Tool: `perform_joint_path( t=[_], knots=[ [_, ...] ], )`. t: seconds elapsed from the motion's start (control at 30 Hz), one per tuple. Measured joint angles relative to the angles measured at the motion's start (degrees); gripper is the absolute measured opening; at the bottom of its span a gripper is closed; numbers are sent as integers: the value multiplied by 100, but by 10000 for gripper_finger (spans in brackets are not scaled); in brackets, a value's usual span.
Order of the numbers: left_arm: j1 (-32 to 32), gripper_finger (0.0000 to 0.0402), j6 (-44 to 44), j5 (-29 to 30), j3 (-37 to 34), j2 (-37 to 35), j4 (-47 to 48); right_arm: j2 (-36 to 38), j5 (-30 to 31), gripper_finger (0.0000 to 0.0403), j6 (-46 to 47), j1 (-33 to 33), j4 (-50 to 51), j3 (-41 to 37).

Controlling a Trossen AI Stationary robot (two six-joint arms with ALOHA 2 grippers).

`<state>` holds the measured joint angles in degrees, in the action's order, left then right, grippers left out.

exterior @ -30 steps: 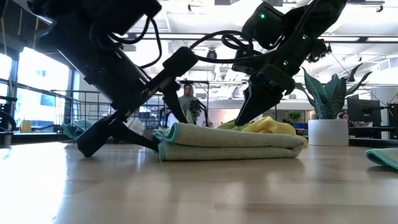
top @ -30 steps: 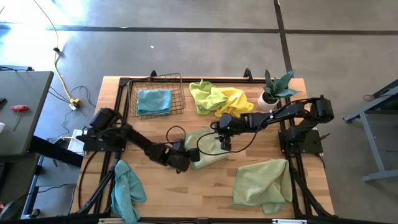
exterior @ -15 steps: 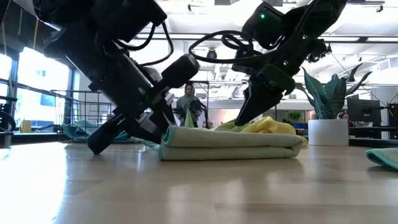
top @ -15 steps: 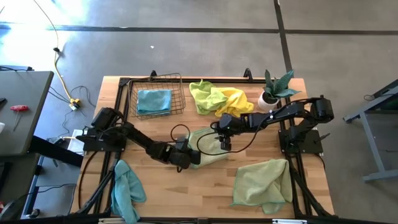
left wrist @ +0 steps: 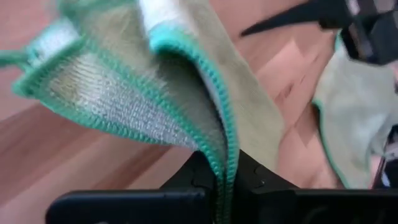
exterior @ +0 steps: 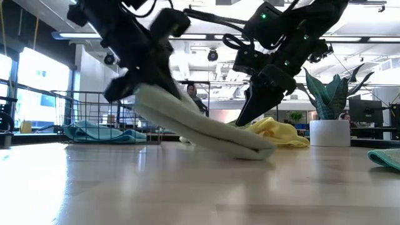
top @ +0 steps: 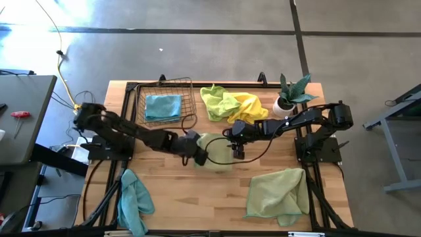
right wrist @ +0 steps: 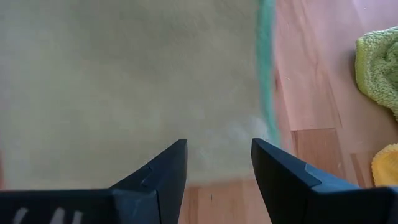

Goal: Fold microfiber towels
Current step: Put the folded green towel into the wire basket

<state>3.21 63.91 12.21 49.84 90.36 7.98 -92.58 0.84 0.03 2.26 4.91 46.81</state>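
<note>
Left tool point(top: 195, 146) is clamped on the hem of the sage towel point(top: 217, 153), lifting that end off the bench point(top: 197, 197); in the left wrist view we see the teal-stitched edge pinched right btwn the fingers point(left wrist: 205, 180). In the low view the cloth runs as a sloped band from that raised grip down to where its far end rests on the wood.

Right tool point(top: 236, 149) hovers w/ its jaws apart, nothing held, over the towel's other end; its wrist view looks down on flat cloth, green hem to one side.

Key relation, as we judge it: the towel lies btwn the two tools, long axis running from the left grip toward the right tool. The lifted towel needs carrying up and away to the wire basket.

Rel. to the sage towel: lime + yellow towels point(top: 227, 102) bunched just beyond it toward the plant point(top: 289, 95); the wire basket point(top: 166, 102) holds a blue one; another sage towel point(top: 276, 191) lies spread well apart, near the bench's front.
</note>
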Motion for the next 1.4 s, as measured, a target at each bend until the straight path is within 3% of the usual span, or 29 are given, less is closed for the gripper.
perform_joint_path(
  t=[0.3, 0.6, 0.73, 0.97, 1.17, 1.4],
  knots=[
    [-880, 2, -250, -637, 0, -1202, 554, 0, 0, 173, -2, 0, -2, 0],
    [-1893, 1, -710, -721, 5, -2391, 515, 0, 2, 173, 0, 0, 0, 0],
    [-2511, 1, -1005, -856, 5, -2680, 210, 0, 1, 173, 0, 0, 0, 0],
    [-3523, 1, -1534, -1733, 16, -2775, -740, 0, 2, 173, 0, 0, -1, 0],
    [-4270, 1, -2091, -2369, 14, -2771, -70, 0, 2, 173, -2, 0, 0, 0],
    [-5366, 0, -3176, -2344, 14, -2733, 1594, 0, 2, 173, -1, 0, 0, 0]
  ],
)
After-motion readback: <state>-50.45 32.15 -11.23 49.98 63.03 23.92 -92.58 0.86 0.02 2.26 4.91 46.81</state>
